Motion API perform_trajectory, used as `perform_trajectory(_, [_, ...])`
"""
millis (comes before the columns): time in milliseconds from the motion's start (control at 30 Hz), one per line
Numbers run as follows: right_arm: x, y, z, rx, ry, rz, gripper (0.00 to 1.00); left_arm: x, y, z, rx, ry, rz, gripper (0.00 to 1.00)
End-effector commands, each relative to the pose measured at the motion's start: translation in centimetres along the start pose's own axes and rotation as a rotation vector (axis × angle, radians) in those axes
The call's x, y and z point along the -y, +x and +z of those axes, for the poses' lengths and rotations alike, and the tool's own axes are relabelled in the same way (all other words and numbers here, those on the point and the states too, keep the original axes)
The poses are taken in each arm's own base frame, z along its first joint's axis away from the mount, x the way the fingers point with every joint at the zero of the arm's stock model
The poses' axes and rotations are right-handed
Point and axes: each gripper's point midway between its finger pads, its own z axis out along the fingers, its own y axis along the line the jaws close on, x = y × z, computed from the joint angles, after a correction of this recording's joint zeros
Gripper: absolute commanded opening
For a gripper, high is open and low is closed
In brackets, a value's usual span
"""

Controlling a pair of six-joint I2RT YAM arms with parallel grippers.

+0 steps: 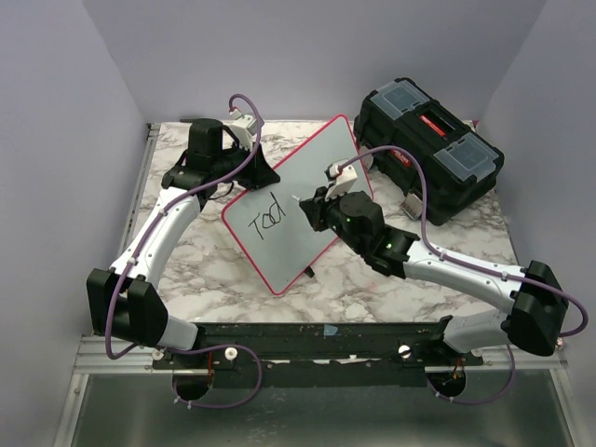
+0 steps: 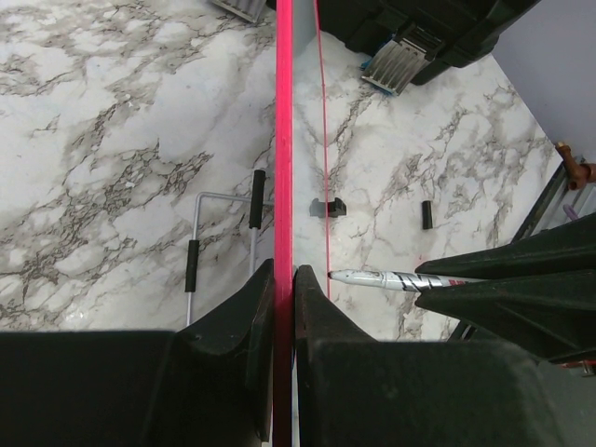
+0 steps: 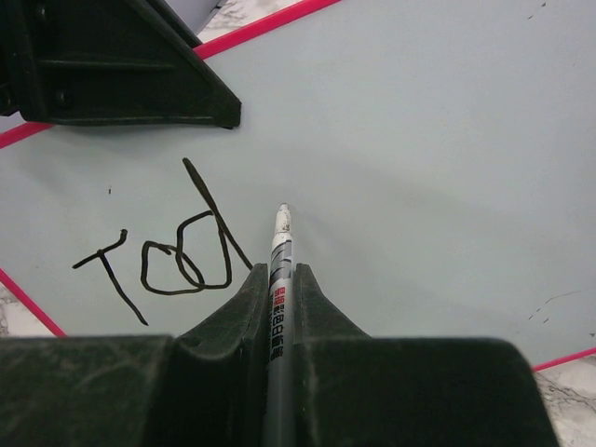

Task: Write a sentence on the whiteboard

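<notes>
Two grippers, both squeezed tight. Left gripper [image 2: 284,277] pinching the red edge of the whiteboard [image 1: 317,168], turned at a slant just left of the black toolbox [image 1: 430,160]. Right gripper [image 3: 281,272] gripping a marker [image 3: 280,237], tip pointed at the board, hard to tell if touching. Only "Tod" of the sentence [image 1: 270,222] there, on the board's half farther from the toolbox.
</notes>
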Motion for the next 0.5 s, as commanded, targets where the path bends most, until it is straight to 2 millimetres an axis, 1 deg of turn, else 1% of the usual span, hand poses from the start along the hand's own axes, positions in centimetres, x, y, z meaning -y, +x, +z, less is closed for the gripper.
perform_trajectory(0, [0.3,-0.1,0.9,0.011,0.019,-0.013,0.01,-0.5,0.5,0.7,-0.005,-0.003,0.064,0.0])
perform_trajectory(267, [0.7,0.3,1.7,-0.004,0.024,-0.019,0.01,-0.3,0.8,0.8,-0.013,-0.002,0.069,0.0])
perform_trajectory(467, [-0.2,0.0,1.8,-0.002,-0.023,-0.024,0.01,-0.2,1.0,0.9,-0.016,-0.001,0.069,0.0])
